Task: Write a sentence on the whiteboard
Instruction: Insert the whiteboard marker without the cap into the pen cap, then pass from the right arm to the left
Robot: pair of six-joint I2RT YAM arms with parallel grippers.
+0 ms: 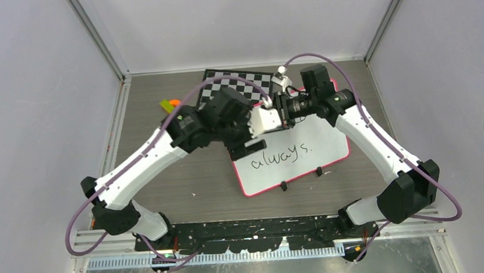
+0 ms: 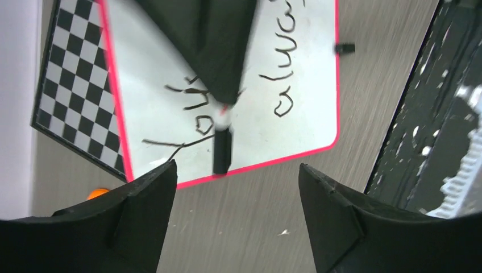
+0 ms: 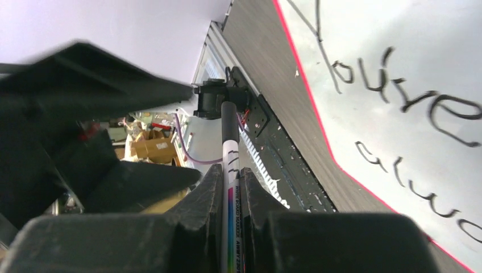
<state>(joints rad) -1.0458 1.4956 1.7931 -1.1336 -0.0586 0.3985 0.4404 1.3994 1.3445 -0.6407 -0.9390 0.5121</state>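
The whiteboard lies flat on the table, pink-framed. The top view shows "always."; the grippers hide the upper line. The left wrist view shows the whiteboard with part of "You're" and "alwa". The right wrist view shows the board and "You're". My right gripper is shut on a white marker with a black end, held above the board's left edge. My left gripper is open and empty, just off the marker's black end.
A black-and-white checkerboard lies behind the whiteboard, also in the left wrist view. A small orange and green object sits to its left. Two black clips sit on the board's near edge. A black rail runs along the table front.
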